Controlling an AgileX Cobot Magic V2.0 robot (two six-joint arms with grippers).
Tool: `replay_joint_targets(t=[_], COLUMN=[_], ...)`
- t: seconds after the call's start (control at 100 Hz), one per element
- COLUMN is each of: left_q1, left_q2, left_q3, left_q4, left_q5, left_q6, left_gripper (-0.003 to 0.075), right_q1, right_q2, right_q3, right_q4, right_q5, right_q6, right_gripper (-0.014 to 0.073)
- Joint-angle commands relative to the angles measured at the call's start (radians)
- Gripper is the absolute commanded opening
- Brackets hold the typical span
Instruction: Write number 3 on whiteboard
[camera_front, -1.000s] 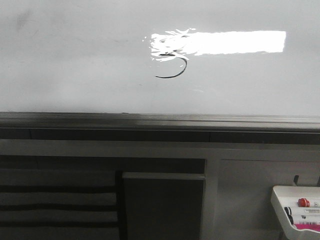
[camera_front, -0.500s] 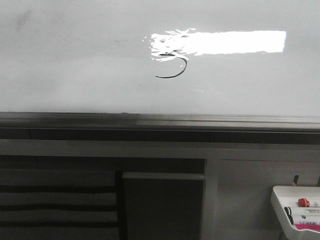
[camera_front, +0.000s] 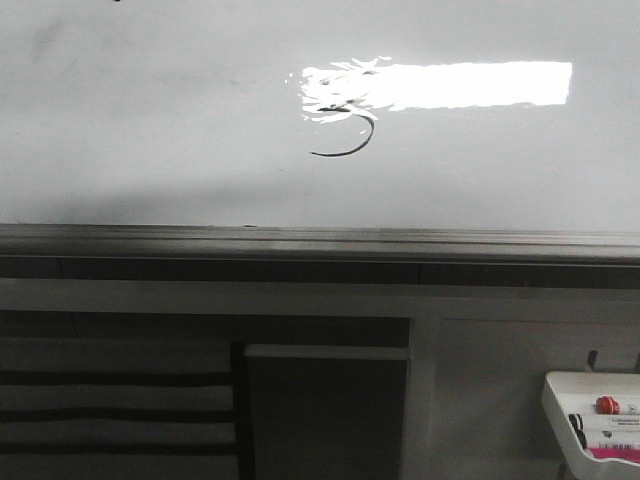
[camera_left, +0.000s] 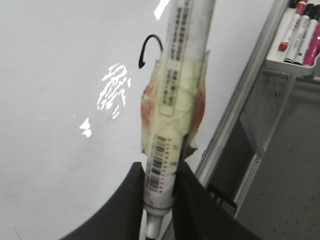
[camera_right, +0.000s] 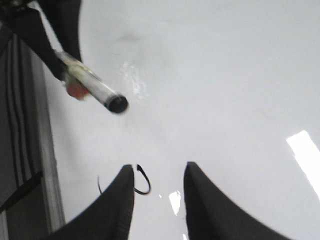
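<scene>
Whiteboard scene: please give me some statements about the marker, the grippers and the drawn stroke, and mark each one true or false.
1. The left gripper holds a marker wrapped in tape. True.
2. The right gripper holds a marker too. False: its fingers are open, with nothing between them.
3. A black hooked stroke, the number 3, is on the whiteboard. True.
4. The stroke lies far from the glare. False: it meets the glare's left end.
5. The marker tray is empty. False: it holds markers.
</scene>
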Motion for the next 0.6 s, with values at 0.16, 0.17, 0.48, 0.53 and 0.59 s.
replay_joint_targets(t=[0.16,0.17,0.48,0.53,0.59], left_q1=[0.181,0.193,0.348,0.354,0.359], left_q2=[0.035,0.040,0.147,0.165,0.185], left_q3=[-0.015,-0.015,-0.015,-0.015,-0.015], left_q4=[-0.022,-0.022,-0.110,-0.110,-0.132], left_q5=[-0.067,-0.070,-0.232,-0.251,-0.268], left_q6=[-0.342,-0.352,-0.416,-0.416,-0.416], left_gripper=[-0.0019,-0.0019,-0.0019,-0.0019,-0.0019], right_q1=[-0.140,-0.144,-0.150,-0.150,-0.150], right_q2=[-0.133,-0.136,-0.140,-0.140,-0.140], right_q3=[-0.028,-0.028,-0.028,-0.028,-0.028], right_q4=[-0.007,-0.007,0.003,0.003,0.003], right_q5=[-0.013,-0.013,-0.013,-0.013,-0.013], right_q6=[0.048,0.048,0.048,0.048,0.048], right_gripper=[0.0199,0.0199,0.0199,0.0199,0.0199])
